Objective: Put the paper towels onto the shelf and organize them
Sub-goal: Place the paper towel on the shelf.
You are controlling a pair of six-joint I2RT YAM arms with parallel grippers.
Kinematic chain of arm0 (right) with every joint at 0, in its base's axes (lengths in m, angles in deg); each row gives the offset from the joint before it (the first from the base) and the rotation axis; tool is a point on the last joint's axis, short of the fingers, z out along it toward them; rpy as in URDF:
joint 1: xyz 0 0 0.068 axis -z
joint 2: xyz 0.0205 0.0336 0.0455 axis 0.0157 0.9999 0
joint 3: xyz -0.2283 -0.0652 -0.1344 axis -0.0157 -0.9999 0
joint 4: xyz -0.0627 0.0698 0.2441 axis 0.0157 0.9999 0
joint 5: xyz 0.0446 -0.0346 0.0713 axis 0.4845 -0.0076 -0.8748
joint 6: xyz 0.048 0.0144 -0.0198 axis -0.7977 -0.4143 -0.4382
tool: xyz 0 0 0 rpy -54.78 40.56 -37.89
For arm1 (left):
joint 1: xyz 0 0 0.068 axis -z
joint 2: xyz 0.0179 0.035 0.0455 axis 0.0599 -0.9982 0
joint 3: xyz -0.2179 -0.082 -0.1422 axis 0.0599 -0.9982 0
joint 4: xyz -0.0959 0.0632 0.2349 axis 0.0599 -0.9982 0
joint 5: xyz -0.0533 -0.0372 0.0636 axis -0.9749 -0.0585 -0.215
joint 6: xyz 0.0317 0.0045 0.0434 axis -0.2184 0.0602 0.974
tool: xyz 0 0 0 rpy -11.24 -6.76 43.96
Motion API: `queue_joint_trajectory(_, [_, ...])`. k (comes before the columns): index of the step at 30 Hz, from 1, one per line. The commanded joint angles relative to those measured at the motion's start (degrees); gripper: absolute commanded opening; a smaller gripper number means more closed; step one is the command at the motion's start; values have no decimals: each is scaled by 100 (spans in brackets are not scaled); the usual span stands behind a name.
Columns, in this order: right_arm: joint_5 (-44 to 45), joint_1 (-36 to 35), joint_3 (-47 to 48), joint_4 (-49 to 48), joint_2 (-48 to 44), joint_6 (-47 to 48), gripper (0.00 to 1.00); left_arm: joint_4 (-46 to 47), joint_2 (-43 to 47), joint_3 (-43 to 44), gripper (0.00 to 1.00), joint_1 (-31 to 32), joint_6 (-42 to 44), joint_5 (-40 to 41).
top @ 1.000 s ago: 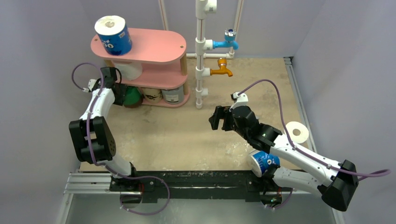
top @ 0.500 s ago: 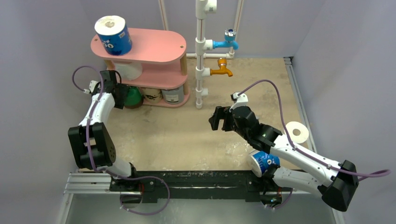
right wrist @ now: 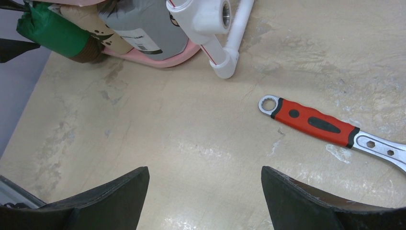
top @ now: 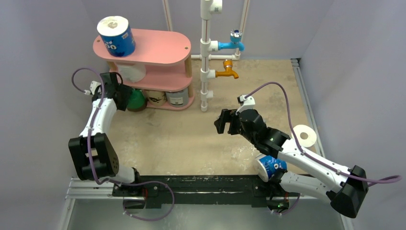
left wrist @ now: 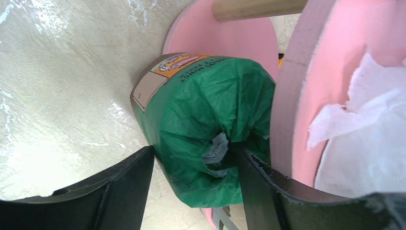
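Green for the wrapper of the paper towel roll (left wrist: 206,139) in hand. Found it at the left end of the shelf's (top: 158,48) bottom tier, just beside the brown roll (top: 155,97) and tucked partly under the middle board. Cannot tell whether upright or leaning.

Found left claw (left wrist: 194,158) at its near end, one finger outside the left side and the other at the tucked core. Cannot tell whether pressing or just clear of it.

Step judged: seating the green roll on the bottom tier and letting go.

Next move, as judged:
- Spread the left jaws fully clear, then back straight out; avoid dragging the film or knocking the middle board.
- Then fetch the loose rolls on the worktop (top: 191,139): a bare white roll (top: 305,135) at the right edge and a blue printed roll (top: 270,167) tight against the right arm.
- Right claw (right wrist: 205,170) suited for that: spread wide, holding nothing, hanging over bare worktop near the red-handled wrench (right wrist: 313,122). Leave the wrench alone.

Already shelved: blue roll (top: 116,36) on the top board, white roll (top: 131,72) on the middle, grey roll (top: 177,97) on the bottom. Plenty of room on the top and middle boards.

Look of the green roll:
- Crinkled glossy film, gathered and tucked into the core at the near end.
- Small pale scrap showing at the tuck.
- Printed cream-and-orange label at the far end.
- Probably soft and slippery under the fingers.
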Motion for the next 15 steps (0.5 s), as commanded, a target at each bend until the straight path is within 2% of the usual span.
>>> queue_joint_trajectory(1, [-23,22,-74,-243,-160,-21,88,194,225,-84,62,-20,169,-49])
queue_joint_trajectory(9, [-23,22,-106,-255,-200,-23,88,558,16,-126,56,-21,233,-194])
queue_joint_trajectory(15, [3,22,-113,-255,-191,-14,88,1472,1,-490,51,-26,197,-471])
